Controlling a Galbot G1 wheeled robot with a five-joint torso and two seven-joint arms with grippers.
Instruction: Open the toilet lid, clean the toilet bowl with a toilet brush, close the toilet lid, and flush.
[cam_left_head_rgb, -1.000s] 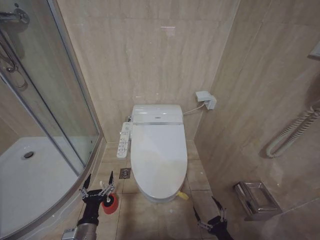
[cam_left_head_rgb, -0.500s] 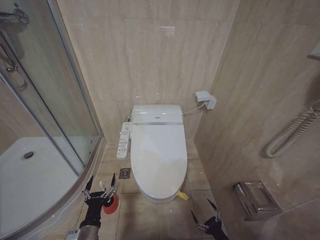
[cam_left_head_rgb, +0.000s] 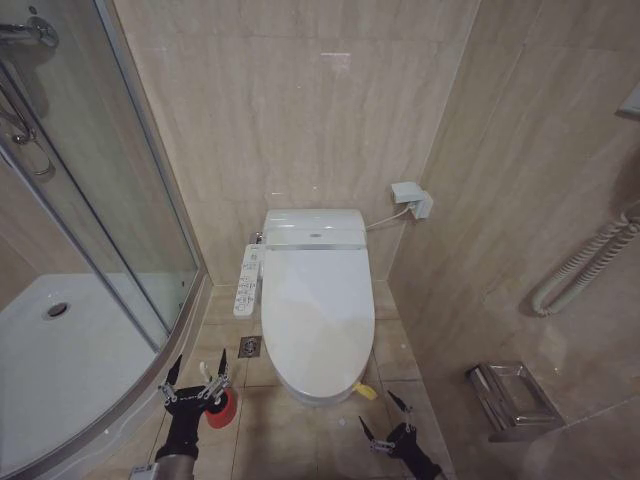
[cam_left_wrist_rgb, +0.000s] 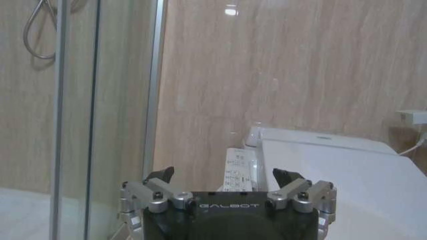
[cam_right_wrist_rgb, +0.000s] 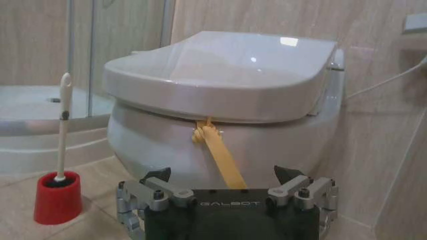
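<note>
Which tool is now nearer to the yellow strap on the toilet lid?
The right tool: it is open, just in front of the yellow strap. The left tool is open by the red holder, across the toilet's front.

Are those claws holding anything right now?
No. Both are open and empty: the right gripper is near the yellow strap of the toilet lid; the left gripper holds nothing.

walls: beige marble tile (cam_left_head_rgb: 300, 110) | floor: beige tile (cam_left_head_rgb: 290, 435) | left: glass shower enclosure (cam_left_head_rgb: 110, 200)
</note>
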